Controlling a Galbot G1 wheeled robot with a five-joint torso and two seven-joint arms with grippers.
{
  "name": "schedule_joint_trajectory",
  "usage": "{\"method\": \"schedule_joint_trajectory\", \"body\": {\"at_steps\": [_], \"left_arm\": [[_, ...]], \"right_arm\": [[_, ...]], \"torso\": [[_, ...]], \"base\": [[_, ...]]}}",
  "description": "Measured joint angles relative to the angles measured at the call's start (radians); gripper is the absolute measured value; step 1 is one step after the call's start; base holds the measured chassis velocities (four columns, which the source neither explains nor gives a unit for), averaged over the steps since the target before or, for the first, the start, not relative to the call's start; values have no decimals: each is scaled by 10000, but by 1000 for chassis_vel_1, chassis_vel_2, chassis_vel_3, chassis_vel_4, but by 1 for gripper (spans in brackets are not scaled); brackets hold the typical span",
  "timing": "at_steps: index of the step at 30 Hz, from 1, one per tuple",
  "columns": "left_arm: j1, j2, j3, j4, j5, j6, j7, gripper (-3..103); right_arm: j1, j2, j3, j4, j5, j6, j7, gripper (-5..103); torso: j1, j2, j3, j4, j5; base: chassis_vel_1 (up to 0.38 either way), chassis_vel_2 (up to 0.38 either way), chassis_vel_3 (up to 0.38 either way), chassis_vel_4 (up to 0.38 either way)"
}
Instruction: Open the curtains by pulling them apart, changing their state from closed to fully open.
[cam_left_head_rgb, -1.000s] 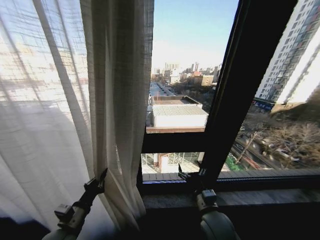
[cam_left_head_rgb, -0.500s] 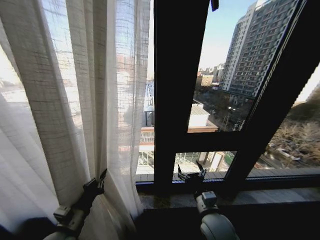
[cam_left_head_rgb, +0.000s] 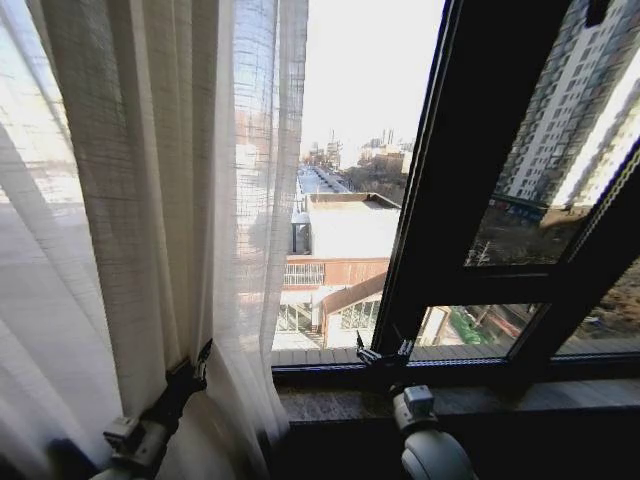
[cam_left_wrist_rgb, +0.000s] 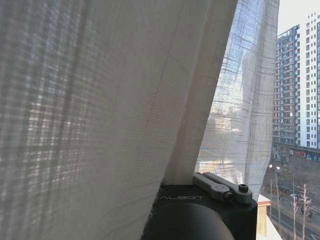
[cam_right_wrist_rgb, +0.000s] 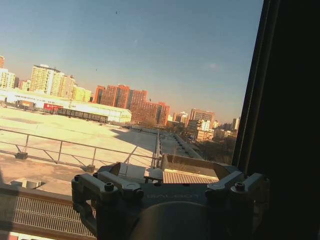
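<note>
The curtains (cam_left_head_rgb: 150, 200) hang bunched to the left of the dark window frame (cam_left_head_rgb: 440, 200) — the left tool (cam_left_head_rgb: 197, 365) is clamped on a fold above their lower edge; the right tool (cam_left_head_rgb: 380, 350), fingers spread, sits at the frame's foot.

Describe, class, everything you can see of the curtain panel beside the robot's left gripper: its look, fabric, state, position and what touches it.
The curtain panel is sheer cream-white woven fabric, translucent, hanging in long vertical pleats. It is gathered on the left side of the window, leaving the glass to its right uncovered. The left gripper presses into its lower folds, and the cloth drapes against that gripper's body in the left wrist view. Its free edge hangs near the dark window frame.
</note>
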Motion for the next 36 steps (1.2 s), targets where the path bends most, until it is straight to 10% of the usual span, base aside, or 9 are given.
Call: {"method": "schedule_joint_trajectory", "body": {"at_steps": [36], "left_arm": [[122, -267, -18, -23, 127, -203, -1, 0]], "right_arm": [[114, -74, -109, -190, -5, 189, 12, 100]], "torso": [[0, -2, 1, -2, 0]], "base": [[91, 84, -91, -91]]}}
